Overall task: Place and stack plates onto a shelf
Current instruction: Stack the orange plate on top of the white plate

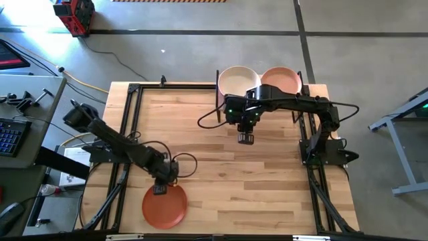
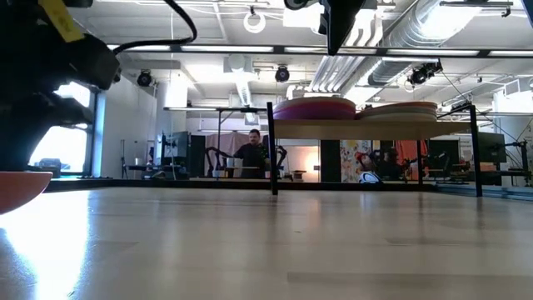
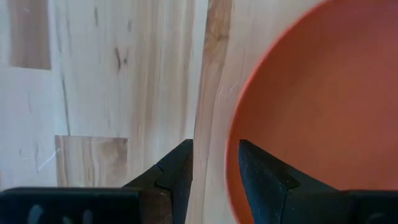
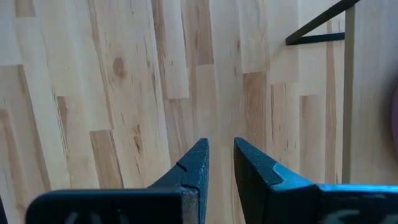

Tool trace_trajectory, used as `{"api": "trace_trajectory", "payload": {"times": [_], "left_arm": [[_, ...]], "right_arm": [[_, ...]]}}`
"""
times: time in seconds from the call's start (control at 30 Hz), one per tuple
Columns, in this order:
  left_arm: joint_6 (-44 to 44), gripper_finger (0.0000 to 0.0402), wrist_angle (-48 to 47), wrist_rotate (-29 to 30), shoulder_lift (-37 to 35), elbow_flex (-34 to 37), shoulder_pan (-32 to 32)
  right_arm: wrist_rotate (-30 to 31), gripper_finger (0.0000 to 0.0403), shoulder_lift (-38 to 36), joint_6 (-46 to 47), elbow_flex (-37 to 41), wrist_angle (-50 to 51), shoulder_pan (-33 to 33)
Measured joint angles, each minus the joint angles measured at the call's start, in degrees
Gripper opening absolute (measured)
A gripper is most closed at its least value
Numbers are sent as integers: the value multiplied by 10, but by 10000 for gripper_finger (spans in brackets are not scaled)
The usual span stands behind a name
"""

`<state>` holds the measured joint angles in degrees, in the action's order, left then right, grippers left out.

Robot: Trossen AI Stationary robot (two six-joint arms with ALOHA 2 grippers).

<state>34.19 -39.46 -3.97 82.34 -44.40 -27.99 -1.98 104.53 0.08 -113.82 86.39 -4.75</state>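
Left gripper (image 1: 159, 189): it is hanging at the lower left of the high view, right at the upper edge of the orange-red plate (image 1: 164, 206). In the left wrist view its two fingers (image 3: 264, 180) are standing a little apart with the plate rim between them, so it is parted around the rim; I cannot tell if the pads are already touching it.

Why so: I judge that a shallow plate is giving no other hold than its thin edge, so the gripper is coming at the rim from above.

Orange-red plate: it is lying flat on the table (image 1: 267, 174), hollow side up, close to the lower left edge. Being round, it has no long axis; its face is pointing straight up.

Right gripper (image 1: 246, 138): it is waiting over bare wood in the upper middle of the high view, just below the shelf (image 1: 221, 94). Its fingers (image 4: 194, 167) are nearly together and are gripping nothing.

Shelf: it is standing at the upper right of the table, its long side running left to right in the picture.

Plates on the shelf: two piles are lying side by side, a cream plate (image 1: 238, 80) on top at the left and a peach plate (image 1: 281, 80) at the right. In the low view a magenta plate (image 2: 315, 108) is showing in the left pile.

Why so: I judge two piles are filling the board's width, keeping each pile low.

Person (image 2: 252, 152): someone is sitting far behind the table, well apart from the arms.
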Motion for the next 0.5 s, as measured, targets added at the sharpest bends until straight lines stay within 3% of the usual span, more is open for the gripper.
{"api": "trace_trajectory", "payload": {"times": [0.5], "left_arm": [[-25,117,7,-8,66,0,0]], "right_arm": [[0,51,0,1,0,0,0]]}}
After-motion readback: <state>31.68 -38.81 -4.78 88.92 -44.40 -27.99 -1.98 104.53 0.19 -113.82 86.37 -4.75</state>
